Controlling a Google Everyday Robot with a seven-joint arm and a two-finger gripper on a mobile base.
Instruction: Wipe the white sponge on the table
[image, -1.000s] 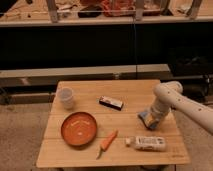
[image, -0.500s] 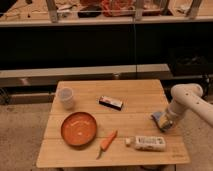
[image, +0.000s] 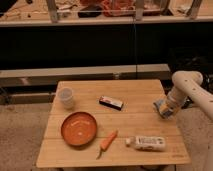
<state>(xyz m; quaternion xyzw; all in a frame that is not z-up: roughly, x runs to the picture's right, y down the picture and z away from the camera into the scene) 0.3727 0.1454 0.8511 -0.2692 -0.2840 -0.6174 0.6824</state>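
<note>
The white sponge (image: 161, 107), a small cream block with a blue side, is at the right edge of the light wooden table (image: 135, 122). My gripper (image: 166, 110) comes down from the white arm on the right and is shut on the sponge, holding it above the tabletop near the right edge.
A white cup (image: 66, 97) stands at the back left. An orange plate (image: 79, 128) lies front left, with a carrot (image: 108, 141) beside it. A black-and-white bar (image: 111, 102) lies mid-table. A white labelled bottle (image: 148, 143) lies front right. A dark shelf unit stands behind the table.
My gripper has moved the sponge to the right and a little towards the back, from right of the table's middle to the right edge.
</note>
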